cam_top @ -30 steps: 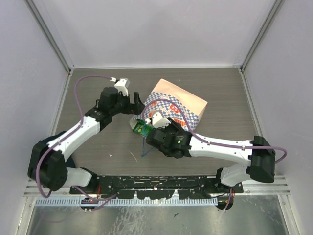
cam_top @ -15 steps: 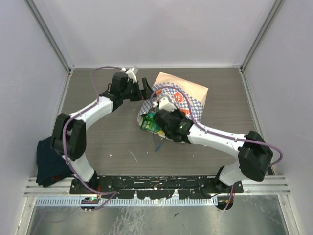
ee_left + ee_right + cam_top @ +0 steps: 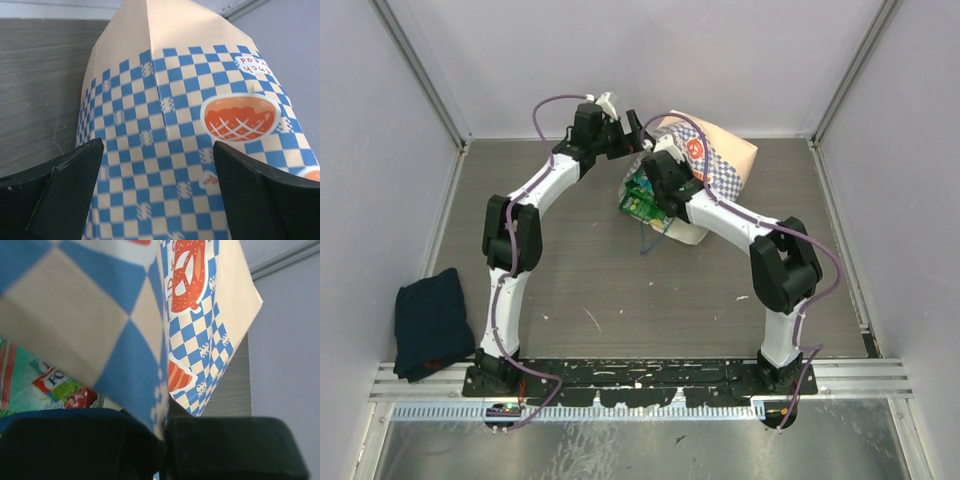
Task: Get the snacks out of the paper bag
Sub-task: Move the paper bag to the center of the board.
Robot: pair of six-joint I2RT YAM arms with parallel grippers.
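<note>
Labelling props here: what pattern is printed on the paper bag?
The paper bag has blue-and-cream checks with red-orange round marks; clearest in the left wrist view.

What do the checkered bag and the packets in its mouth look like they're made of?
The blue-and-white checkered boxy bag: matte paper, by its crisp fold creases. The green and teal packets at its mouth: printed film, probably plastic; too small to confirm gloss.

Paper bag point(image 3: 720, 165): blue-and-cream check with red-orange round marks, plain tan base. Snacks point(image 3: 642, 205) at the bag's mouth: glossy green and teal, red fruit print. Cloth point(image 3: 430, 322), well left of the bag: dark navy, unpatterned. Desk point(image 3: 570, 270) beneath the bag: grey-brown wood grain. Left arm point(image 3: 545, 185) and right arm point(image 3: 722, 213) beside the bag: white shells, black joints, purple cables.
</note>
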